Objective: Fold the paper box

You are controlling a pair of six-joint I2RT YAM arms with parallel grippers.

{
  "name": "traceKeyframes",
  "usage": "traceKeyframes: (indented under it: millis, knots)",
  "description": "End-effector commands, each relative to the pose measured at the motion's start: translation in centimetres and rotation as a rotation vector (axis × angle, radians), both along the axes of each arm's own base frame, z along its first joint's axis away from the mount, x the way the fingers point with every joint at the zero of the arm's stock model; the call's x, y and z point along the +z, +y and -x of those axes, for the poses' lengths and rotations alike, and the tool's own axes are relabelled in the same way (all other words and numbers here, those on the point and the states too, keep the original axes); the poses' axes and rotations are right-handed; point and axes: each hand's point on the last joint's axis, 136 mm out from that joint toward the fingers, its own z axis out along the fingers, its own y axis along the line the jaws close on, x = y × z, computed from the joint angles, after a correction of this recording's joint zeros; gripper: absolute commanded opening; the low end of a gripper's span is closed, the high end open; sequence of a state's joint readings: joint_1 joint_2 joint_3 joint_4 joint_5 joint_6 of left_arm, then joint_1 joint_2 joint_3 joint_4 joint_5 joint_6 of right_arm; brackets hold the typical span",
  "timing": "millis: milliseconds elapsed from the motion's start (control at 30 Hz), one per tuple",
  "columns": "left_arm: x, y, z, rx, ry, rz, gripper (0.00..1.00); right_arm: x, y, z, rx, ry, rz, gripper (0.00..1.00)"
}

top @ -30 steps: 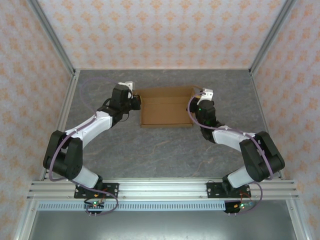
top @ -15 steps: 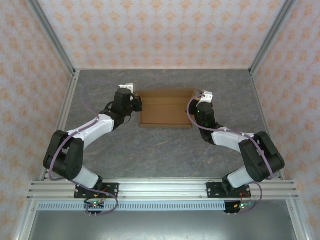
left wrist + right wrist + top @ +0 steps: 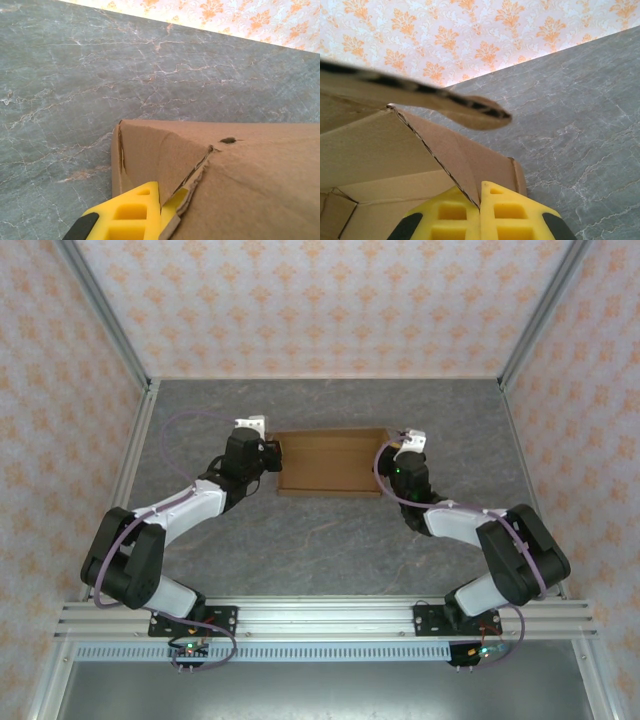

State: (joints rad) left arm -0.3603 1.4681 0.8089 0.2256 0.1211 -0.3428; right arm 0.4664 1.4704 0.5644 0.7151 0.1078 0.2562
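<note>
**Item:** paper box (image 3: 330, 462), plain brown cardboard, partly formed.
**Location:** far middle of the grey marbled bench (image 3: 320, 540), directly between the two arms.
**Long axis:** left to right across the bench, one short end facing each arm.

**Left hand** (image 3: 273, 452): at the box's left short end, closed, with a ragged cardboard edge pinched between its yellow fingers (image 3: 131, 217).
**Right hand** (image 3: 398, 447): at the right short end, closed, with a thin panel edge clamped between its yellow fingers (image 3: 507, 216).

**Nearness:** each hand is touching its own end, and neither is nearer than the other.

**Governing relation:** the box spans from hand to hand. By my judgement the next fold depends on both ends working inward or upward together along that axis.

**Views compared:**
- The overhead view gives the layout and the axis, but not the grips.
- The left wrist view shows the outer face, a corner crease and a small dark slot.
- The right wrist view shows the inside, with a blurred flap hanging close over the lens.
</note>
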Motion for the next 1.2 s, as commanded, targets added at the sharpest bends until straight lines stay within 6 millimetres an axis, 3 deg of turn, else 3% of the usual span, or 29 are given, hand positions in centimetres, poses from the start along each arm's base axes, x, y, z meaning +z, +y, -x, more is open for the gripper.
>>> traceKeyframes:
  millis: [0, 433, 800, 1033, 1167]
  knots:
    - [-0.5, 1.8, 0.5, 0.069, 0.007, -0.049, 0.03, 0.4, -1.3, -0.1, -0.088, 0.028, -0.061, 0.02]
    - [-0.2, 1.9, 0.5, 0.073, 0.009, -0.063, 0.03, 1.7, -0.7, 0.1, -0.191, 0.082, -0.218, 0.03]
    - [-1.0, 2.1, 1.1, 0.078, -0.005, -0.076, 0.03, -1.4, -1.7, 1.4, -0.219, 0.091, -0.236, 0.05]
    - [-1.4, 2.5, 1.5, 0.080, -0.003, -0.095, 0.03, -1.6, -1.5, 1.7, -0.214, 0.110, -0.241, 0.05]
    - [-2.1, 2.8, 1.8, 0.087, -0.001, -0.103, 0.06, -2.7, -1.6, 2.1, -0.208, 0.116, -0.238, 0.06]
